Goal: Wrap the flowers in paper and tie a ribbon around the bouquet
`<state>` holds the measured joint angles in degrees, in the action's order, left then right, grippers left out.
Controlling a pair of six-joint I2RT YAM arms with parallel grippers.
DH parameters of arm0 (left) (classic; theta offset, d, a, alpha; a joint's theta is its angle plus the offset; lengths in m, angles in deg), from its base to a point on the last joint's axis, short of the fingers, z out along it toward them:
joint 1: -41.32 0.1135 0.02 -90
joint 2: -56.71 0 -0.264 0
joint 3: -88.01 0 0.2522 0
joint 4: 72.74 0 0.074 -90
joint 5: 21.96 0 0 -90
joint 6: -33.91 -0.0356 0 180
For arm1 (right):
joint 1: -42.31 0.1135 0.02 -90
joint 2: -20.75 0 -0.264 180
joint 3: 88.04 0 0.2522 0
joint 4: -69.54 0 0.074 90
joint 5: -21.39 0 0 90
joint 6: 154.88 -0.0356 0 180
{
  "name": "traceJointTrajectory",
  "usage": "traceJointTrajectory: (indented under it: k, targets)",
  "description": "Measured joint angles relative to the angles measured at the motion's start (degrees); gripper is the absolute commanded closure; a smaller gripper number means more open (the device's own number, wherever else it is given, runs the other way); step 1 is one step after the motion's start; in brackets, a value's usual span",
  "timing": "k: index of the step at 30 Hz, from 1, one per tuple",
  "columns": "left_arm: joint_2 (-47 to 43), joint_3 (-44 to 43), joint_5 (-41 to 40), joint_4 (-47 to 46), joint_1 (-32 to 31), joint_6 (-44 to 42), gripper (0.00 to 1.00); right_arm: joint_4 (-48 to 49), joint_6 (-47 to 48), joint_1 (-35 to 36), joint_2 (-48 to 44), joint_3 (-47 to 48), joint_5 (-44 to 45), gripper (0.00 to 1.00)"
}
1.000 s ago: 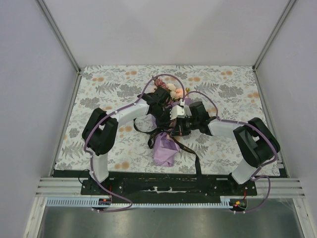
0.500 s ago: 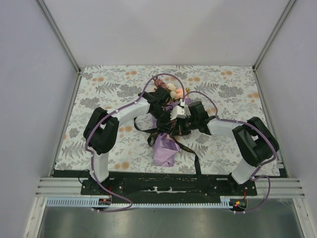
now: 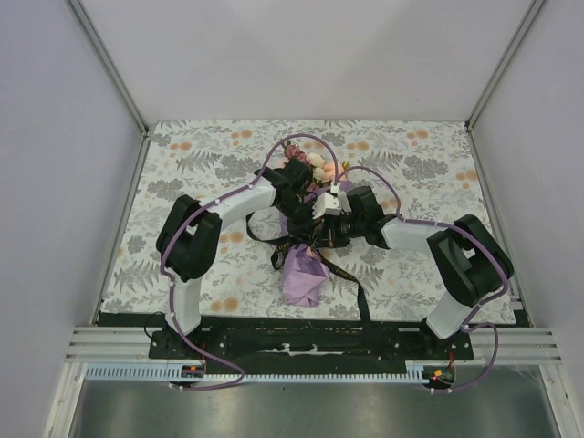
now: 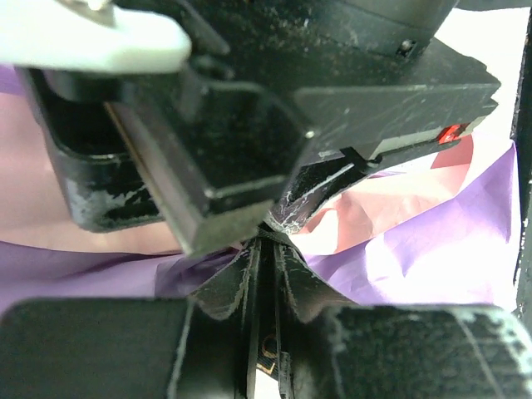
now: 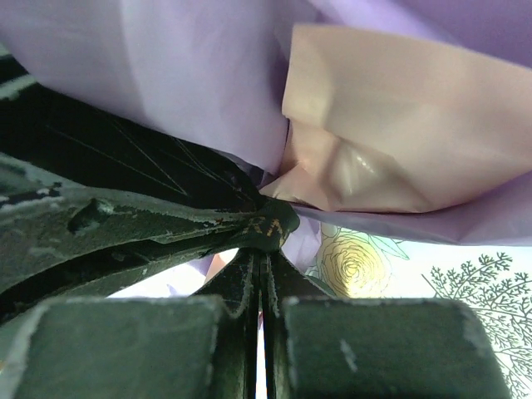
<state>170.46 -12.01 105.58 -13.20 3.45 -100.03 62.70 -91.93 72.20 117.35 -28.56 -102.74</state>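
Flowers (image 3: 316,166) sit inside purple paper (image 3: 306,274) cone, blooms protruding.

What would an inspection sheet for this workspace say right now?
Surface: floral tablecloth, lying flat.
Job's things: flowers sit in a lilac paper cone at the centre, with the blooms pointing away from the arms. The black ribbon is gathered at the cone's middle, and one tail trails toward the near edge.
Clutter: nothing seen.
Grippers: left gripper and right gripper meet at the cone's middle. Each has its jaws pinched on ribbon.
Cables: purple cables run along both arms, and one arcs up beside the flowers.
Surroundings: plain pale walls and metal frame posts.
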Motion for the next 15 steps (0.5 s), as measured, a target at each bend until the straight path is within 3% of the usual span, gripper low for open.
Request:
traceJointTrajectory:
  k: [15]
  targets:
    - [0.00, -0.07, 0.35, 0.90, 0.26, -0.22, 0.54, 2.62, -0.04, 0.02, -0.44, -0.28, 2.03, 1.00]
